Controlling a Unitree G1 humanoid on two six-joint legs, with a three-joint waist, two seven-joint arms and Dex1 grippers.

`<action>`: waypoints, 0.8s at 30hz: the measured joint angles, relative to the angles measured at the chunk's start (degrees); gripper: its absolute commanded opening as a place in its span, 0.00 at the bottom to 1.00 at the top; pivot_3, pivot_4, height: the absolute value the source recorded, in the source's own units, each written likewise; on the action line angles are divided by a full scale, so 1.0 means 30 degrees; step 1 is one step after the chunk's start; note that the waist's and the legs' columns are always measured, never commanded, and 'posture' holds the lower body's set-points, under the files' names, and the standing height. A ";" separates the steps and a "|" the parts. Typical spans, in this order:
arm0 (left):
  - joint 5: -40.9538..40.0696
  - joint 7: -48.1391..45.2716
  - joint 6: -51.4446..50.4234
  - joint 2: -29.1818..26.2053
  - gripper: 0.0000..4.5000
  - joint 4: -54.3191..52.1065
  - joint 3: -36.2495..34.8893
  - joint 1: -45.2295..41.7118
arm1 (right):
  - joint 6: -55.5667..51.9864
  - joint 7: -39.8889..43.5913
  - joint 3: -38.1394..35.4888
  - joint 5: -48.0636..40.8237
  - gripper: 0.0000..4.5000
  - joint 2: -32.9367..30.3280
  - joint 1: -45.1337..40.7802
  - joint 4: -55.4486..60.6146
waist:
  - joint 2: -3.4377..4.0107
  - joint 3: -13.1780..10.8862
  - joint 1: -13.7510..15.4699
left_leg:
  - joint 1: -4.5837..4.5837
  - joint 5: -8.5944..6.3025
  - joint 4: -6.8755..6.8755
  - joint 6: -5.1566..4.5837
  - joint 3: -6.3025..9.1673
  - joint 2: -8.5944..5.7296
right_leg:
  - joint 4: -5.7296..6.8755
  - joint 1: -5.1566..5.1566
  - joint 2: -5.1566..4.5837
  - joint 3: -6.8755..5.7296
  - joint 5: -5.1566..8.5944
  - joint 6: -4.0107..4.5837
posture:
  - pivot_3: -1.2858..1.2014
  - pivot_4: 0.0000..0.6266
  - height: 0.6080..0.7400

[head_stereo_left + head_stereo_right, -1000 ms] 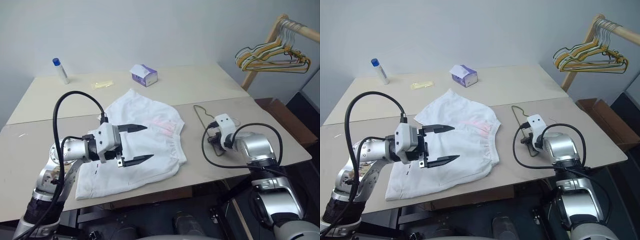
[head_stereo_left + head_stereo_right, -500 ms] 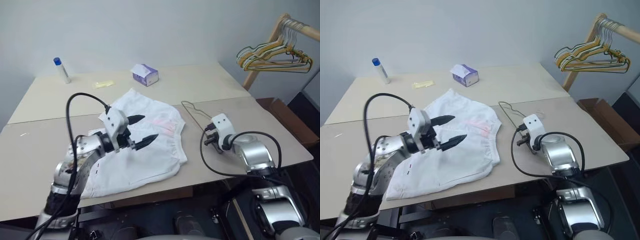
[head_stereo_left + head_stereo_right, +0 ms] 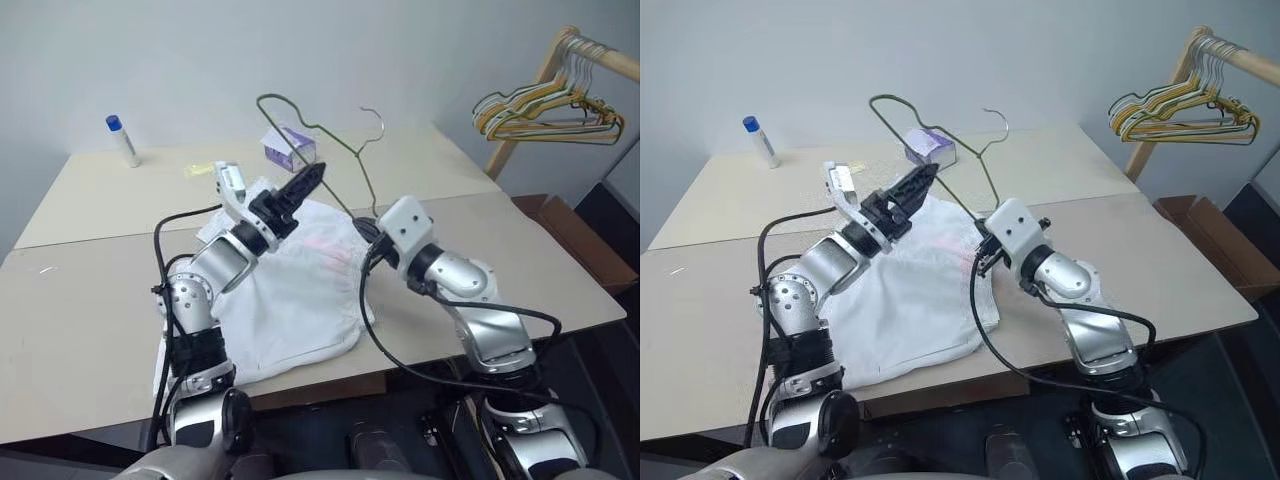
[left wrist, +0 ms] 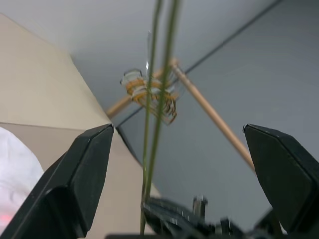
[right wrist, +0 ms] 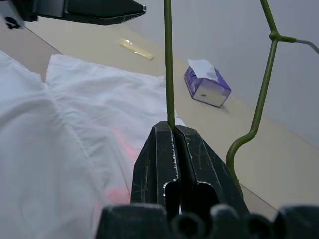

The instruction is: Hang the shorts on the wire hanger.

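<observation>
- Above the table [image 3: 90, 290], my right gripper [image 5: 172, 130] has its fingers pressed together on one wire of the wire hanger [image 3: 318, 128], which stands raised in the air with its hook toward the wall.
- My left gripper [image 3: 300, 190] has its fingers spread wide, lifted over the shorts [image 3: 290, 300] and close to the hanger.
- From my left wrist view, two thin strands of the hanger rise between my spread fingertips [image 4: 82, 169] without touching either; whether they are level with the tips I cannot tell.
- From my right wrist view I see the clamp on the wire up close, with the pink print of the shorts beneath.
- On the table, the shorts lie flat and spread, near its front edge.
- Behind them sits a purple tissue box [image 3: 290, 148] with a tissue poking from its top, and a white bottle [image 3: 122, 141] with a blue cap stands far left.
- Off to the right, a wooden rack [image 3: 545, 75] carries a bunch of coloured hangers [image 3: 545, 112].
</observation>
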State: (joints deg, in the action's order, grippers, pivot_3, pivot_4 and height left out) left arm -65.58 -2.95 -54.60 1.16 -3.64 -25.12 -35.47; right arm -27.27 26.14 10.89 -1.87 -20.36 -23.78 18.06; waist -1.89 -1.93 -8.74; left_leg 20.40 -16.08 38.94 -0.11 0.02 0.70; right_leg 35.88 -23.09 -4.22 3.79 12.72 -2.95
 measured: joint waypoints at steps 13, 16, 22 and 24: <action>0.0344 0.1163 0.1475 -0.0160 0.36 0.0318 0.0960 -0.0300 | 0.0129 0.0041 0.0930 0.0555 0.00 0.0210 0.0658 0.0543 | 0.0000 0.0000 -0.0046 | 0.0004 0.0001 0.0000 0.0001 -0.0010 -0.0019 | -0.0024 0.0005 -0.0004 0.0000 0.0000 0.0001 | 0.46 0.00 1.00; 0.0468 0.1396 0.1823 -0.0157 0.13 0.0351 0.1064 -0.0301 | 0.0282 -0.0069 0.0960 0.0855 0.00 0.0214 0.0671 0.0542 | 0.0000 0.0000 -0.0091 | -0.0001 0.0001 -0.0002 0.0001 -0.0012 -0.0019 | -0.0024 0.0007 0.0000 0.0001 0.0000 0.0001 | 0.46 0.00 1.00; 0.0490 0.1543 0.2023 -0.0399 0.01 0.0545 0.1005 -0.0256 | 0.1506 -0.0180 0.1373 0.2032 0.00 -0.0061 0.0687 0.0454 | -0.0001 0.0000 -0.0079 | 0.0005 0.0001 -0.0001 0.0001 -0.0013 -0.0022 | -0.0032 0.0006 -0.0005 0.0001 0.0001 -0.0001 | 0.46 0.00 1.00; 0.0501 0.1451 0.2088 -0.0430 0.01 0.0545 0.1032 -0.0216 | 0.1817 -0.0177 0.1414 0.2259 0.00 -0.0071 0.0690 0.0334 | 0.0000 0.0000 -0.0063 | 0.0005 0.0001 -0.0001 0.0001 -0.0012 -0.0023 | -0.0035 0.0007 -0.0004 0.0001 0.0001 -0.0001 | 0.46 0.00 1.00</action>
State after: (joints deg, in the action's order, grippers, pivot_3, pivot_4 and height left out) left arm -64.08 1.40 -48.33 -0.13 -2.00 -22.03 -36.12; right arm -21.82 25.61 15.13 4.90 -20.57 -21.71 19.07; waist -1.89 -1.93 -8.93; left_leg 20.42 -16.08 38.94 -0.11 -0.02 0.63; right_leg 35.78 -23.07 -4.23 3.79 12.73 -2.95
